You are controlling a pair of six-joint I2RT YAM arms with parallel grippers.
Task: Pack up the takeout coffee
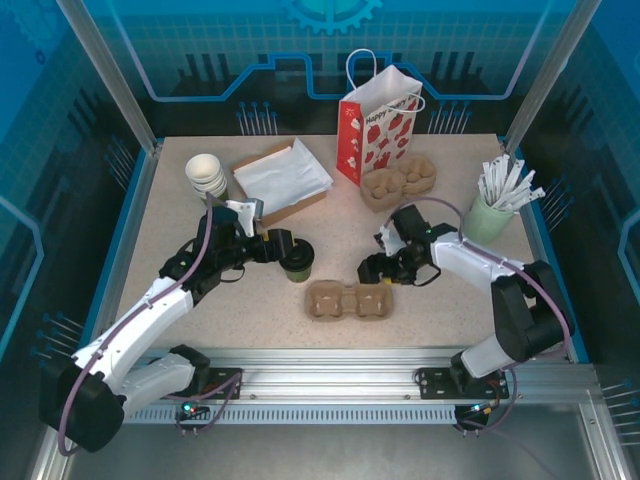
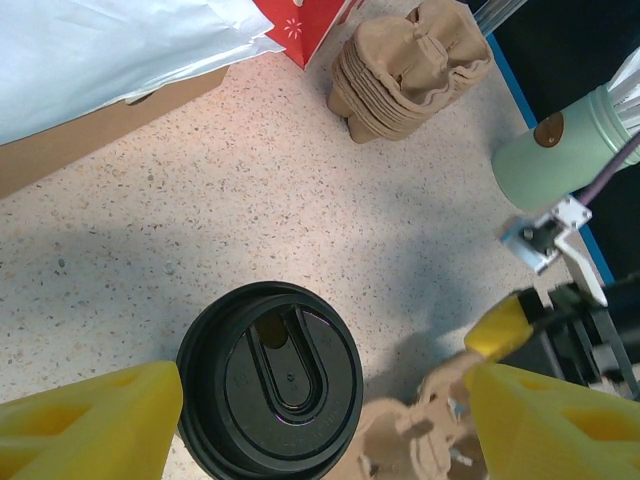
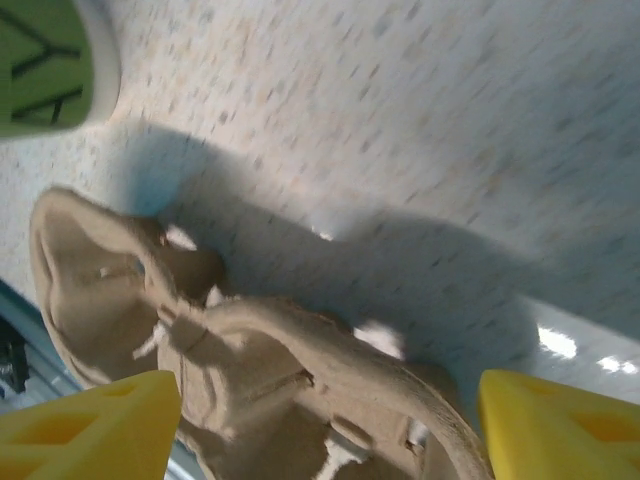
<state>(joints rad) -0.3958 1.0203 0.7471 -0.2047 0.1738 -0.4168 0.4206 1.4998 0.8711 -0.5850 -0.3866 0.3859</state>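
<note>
The takeout coffee [image 1: 297, 264], an olive-green cup with a black lid [image 2: 270, 378], stands upright left of the table's middle. My left gripper [image 1: 286, 252] is open above it. In the left wrist view the lid sits close against the left yellow finger [image 2: 95, 420], with a wide gap to the right finger [image 2: 550, 420]. A brown pulp two-cup carrier [image 1: 346, 300] lies just right of the cup. My right gripper [image 1: 380, 270] hangs open over the carrier's right end [image 3: 260, 370] with nothing held. The cup's green wall [image 3: 40, 60] shows at the top left of the right wrist view.
A strawberry-print bag [image 1: 378, 125] stands at the back, with a stack of pulp carriers [image 1: 398, 182] in front of it. At the back left are white paper cups [image 1: 207, 175] and a cardboard box of white paper [image 1: 283, 180]. A pale green cup of white sticks [image 1: 490, 215] stands at the right.
</note>
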